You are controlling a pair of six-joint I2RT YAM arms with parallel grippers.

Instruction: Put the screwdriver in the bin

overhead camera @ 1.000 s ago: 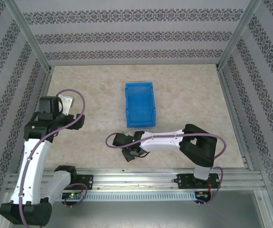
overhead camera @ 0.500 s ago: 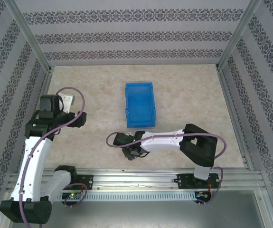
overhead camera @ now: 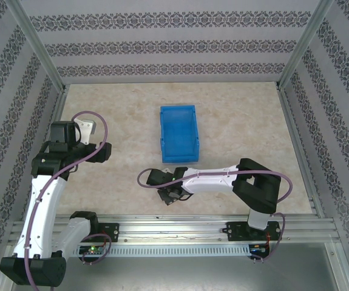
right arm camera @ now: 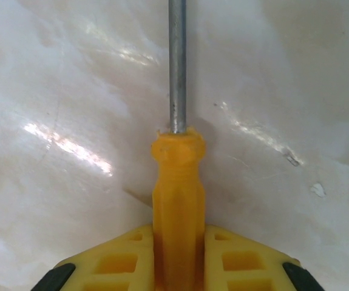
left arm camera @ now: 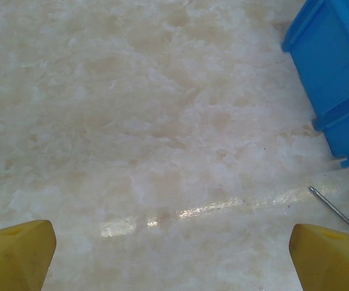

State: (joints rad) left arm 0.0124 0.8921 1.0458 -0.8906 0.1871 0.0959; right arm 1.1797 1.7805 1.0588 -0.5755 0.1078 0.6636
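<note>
The screwdriver (right arm camera: 178,182) has an orange-yellow handle and a thin silver shaft that points away from the right wrist camera, just above the pale table. My right gripper (right arm camera: 179,233) is shut on the handle, which is pressed between the two yellow fingers. From above, the right gripper (overhead camera: 159,176) sits just in front of the near left corner of the blue bin (overhead camera: 178,134). My left gripper (overhead camera: 87,128) stands open over bare table to the left of the bin, nothing between its fingers (left arm camera: 16,254). In its view the bin (left arm camera: 338,73) is at the upper right and the screwdriver's shaft (left arm camera: 337,211) at the right edge.
The marbled table top (overhead camera: 235,121) is ringed by patterned walls and aluminium frame posts (overhead camera: 37,48). The arm bases sit on a rail (overhead camera: 174,227) at the near edge. Open table lies to the left, right and behind the bin.
The left arm has shifted slightly and its cable loop has settled. The right arm's elbow has eased a little to the right, with the gripper staying in front of the bin.
</note>
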